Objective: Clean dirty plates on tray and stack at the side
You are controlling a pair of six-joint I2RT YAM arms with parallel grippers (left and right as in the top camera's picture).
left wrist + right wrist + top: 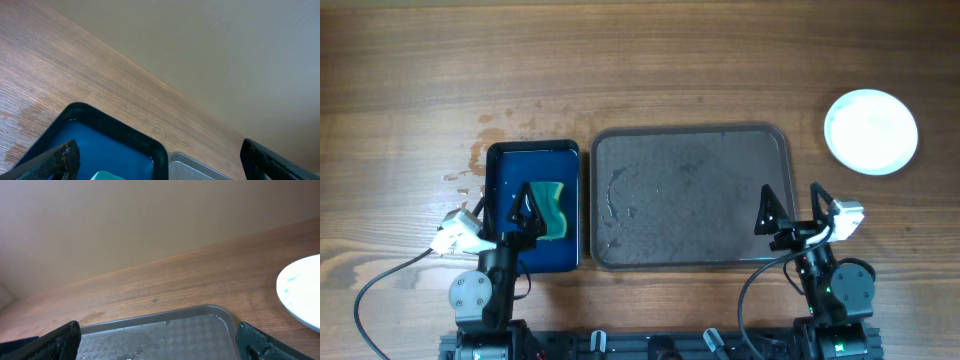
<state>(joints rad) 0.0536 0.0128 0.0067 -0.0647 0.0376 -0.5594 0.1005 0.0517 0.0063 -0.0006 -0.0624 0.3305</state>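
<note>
The tray (690, 200) is dark grey, holds no plates, and carries water streaks on its left half. A white plate (871, 131) rests on the wood beyond the tray's far right corner; I cannot tell whether more plates lie under it. In the right wrist view the plate (302, 292) shows a faint teal smear. My left gripper (528, 208) hangs open over the blue basin (532, 147), holding nothing. My right gripper (790, 205) stands open at the tray's near right edge, and the tray (165, 330) lies below its fingertips.
The dark blue basin (110, 127) sits just left of the tray (190, 165) and holds water and a green sponge (552, 208). Water spots mark the wood left of the basin. Both arm bases and their cables stand along the table's front edge.
</note>
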